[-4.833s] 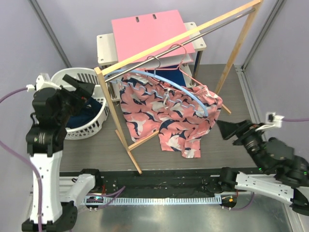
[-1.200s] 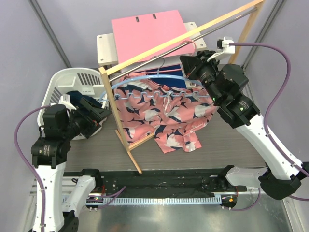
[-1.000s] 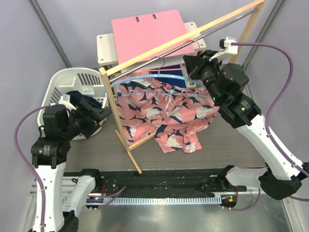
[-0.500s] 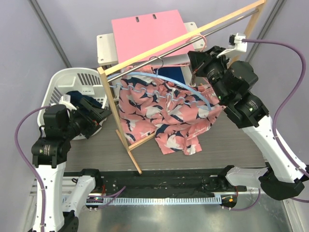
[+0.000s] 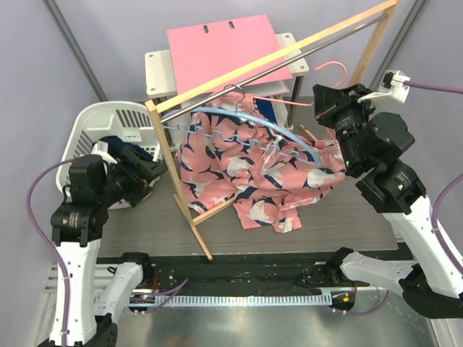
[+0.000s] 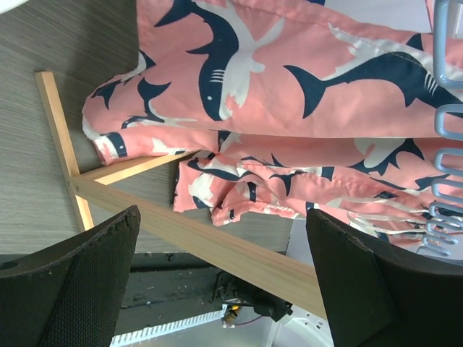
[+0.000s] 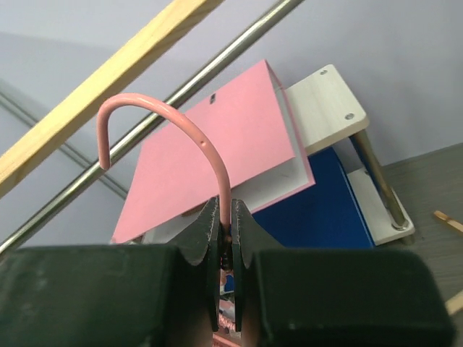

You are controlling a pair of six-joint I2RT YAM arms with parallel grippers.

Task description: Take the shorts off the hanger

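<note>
The salmon pink shorts [image 5: 246, 166] with the navy-and-white print hang under the wooden rack [image 5: 168, 155], their lower end on the table. My right gripper [image 5: 323, 99] is shut on the stem of the pink hanger [image 5: 333, 66]. Its hook [image 7: 163, 116] is free in the air beside the metal rail [image 7: 217, 61], above my shut fingers [image 7: 226, 213]. A light blue hanger [image 5: 249, 121] lies across the top of the shorts. My left gripper [image 5: 142, 170] is open by the basket, facing the shorts [image 6: 289, 94] from the left with nothing between its fingers [image 6: 79, 289]. Dark navy cloth [image 5: 114, 147] lies in the basket.
A white laundry basket [image 5: 90, 123] stands at the left. Behind the rack is a white shelf [image 5: 155, 69] with a pink board [image 5: 221, 47] on it. The rack's foot bars [image 6: 210, 246] run across the table in front of my left gripper.
My right gripper has carried the pink hanger's hook to the right, away from the rail, and the shorts have swung right with it. The left arm has moved down and sideways.
</note>
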